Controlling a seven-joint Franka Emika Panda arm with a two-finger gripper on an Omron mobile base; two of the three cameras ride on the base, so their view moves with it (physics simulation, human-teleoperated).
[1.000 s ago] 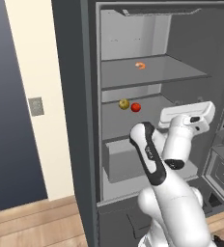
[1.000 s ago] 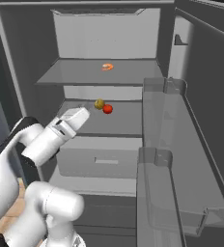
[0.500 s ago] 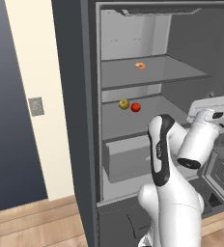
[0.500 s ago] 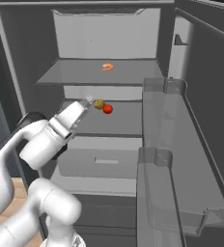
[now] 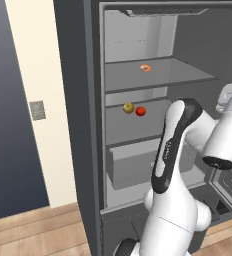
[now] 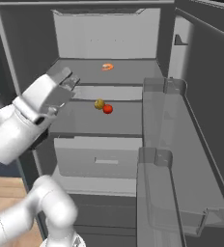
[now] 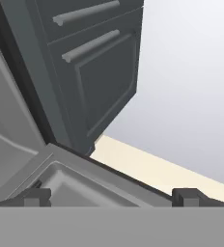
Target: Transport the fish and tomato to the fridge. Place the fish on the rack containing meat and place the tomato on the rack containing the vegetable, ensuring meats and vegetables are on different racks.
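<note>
The fridge (image 5: 73, 100) stands open. On its middle rack the red tomato (image 5: 141, 111) (image 6: 107, 109) lies right beside the yellow-green vegetable (image 5: 129, 107) (image 6: 99, 103). One rack higher sits the orange-pink meat (image 5: 145, 67) (image 6: 107, 67), alone. The fish is out of view. My gripper (image 6: 69, 78) is raised in front of the fridge, apart from both racks. In the hand view its fingertips (image 7: 36, 196) stand wide apart, open, with nothing between them (image 7: 111, 197).
A pull-out drawer (image 6: 97, 157) sits under the middle rack. The open door with its clear bins (image 6: 164, 120) stands to the right. The hand view looks over the door's edge at a dark cabinet with bar handles (image 7: 99, 72) and a pale cream wall.
My arm has swung up and to the right, away from the middle rack, and the hand has turned toward the door side. Tomato, vegetable and meat have not moved.
</note>
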